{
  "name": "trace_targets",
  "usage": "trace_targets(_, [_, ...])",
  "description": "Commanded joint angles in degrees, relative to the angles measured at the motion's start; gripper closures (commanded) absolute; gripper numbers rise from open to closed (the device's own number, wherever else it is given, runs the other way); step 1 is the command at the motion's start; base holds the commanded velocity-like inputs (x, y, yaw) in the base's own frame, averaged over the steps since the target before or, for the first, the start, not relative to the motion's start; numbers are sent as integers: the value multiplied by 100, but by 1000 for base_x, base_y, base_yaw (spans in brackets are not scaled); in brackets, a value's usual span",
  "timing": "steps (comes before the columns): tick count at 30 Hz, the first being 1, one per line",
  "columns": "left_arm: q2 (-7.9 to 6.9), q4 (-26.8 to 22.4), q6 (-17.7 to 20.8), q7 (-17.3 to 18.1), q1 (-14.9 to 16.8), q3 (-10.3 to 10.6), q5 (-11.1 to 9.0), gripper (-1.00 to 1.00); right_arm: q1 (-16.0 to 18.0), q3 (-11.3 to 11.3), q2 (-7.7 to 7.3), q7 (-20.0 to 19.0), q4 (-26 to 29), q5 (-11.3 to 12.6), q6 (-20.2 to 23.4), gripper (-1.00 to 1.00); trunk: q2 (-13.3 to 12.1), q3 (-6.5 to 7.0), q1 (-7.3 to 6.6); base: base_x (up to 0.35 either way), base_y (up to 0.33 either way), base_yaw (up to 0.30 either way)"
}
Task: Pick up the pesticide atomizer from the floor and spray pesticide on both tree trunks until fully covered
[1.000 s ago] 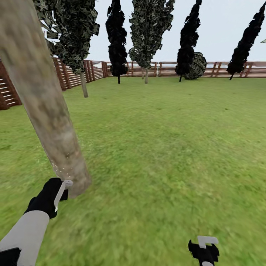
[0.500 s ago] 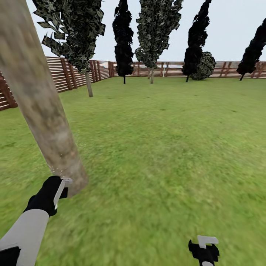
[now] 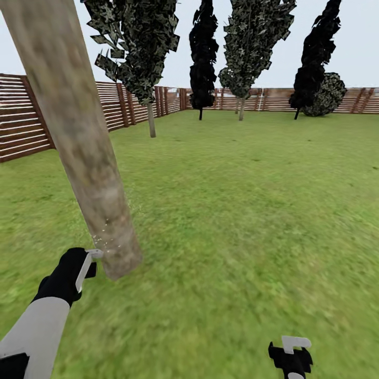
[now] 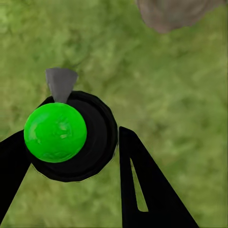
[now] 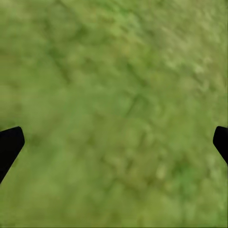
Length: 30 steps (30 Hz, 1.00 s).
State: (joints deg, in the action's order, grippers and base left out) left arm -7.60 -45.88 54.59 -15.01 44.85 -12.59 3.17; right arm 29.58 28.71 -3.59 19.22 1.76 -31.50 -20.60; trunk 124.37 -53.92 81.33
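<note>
Beside tree trunk, left pincer clamped on pesticide atomizer; right pincer spread wide over lawn.

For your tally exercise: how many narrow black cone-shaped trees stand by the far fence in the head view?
2: one black cone tree left of centre, another toward the right beside a round bush. More may lie outside the frame.

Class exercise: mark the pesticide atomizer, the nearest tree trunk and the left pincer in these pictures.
pesticide atomizer [image 4: 71, 135]: left wrist view, on its black round body.
tree trunk [image 3: 84, 147]: head view, mid-height on the bark.
left pincer [image 3: 88, 261]: head view, at its fingertips beside the trunk's base.
</note>
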Motion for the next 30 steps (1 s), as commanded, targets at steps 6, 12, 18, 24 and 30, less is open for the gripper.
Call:
trace_targets(6, [2, -4, 26, 16, -11, -6, 34, 100, 4, 47, -1, 21, -9, -65, -20, -100, 2, -4, 2, 258, -163, 30])
trace_targets(12, [13, 0, 26, 16, -11, -6, 34, 100, 4, 47, -1, 21, -9, -65, -17, -100, 2, -4, 2, 123, -252, 0])
trace_targets(18, [6, 0, 26, 16, 0, -6, 34, 100, 4, 47, -1, 21, -9, -65, -16, -100, 2, -4, 2, 76, -269, 11])
trace_targets(24, [4, 0, 26, 16, 6, -6, 34, 100, 4, 47, -1, 21, -9, -64, -21, -100, 2, -4, 2, 83, -270, 246])
trace_targets(30, [4, -8, 26, 16, 6, -14, 34, 100, 4, 47, -1, 21, -9, -65, -18, -100, 2, -4, 2, 190, -229, 277])
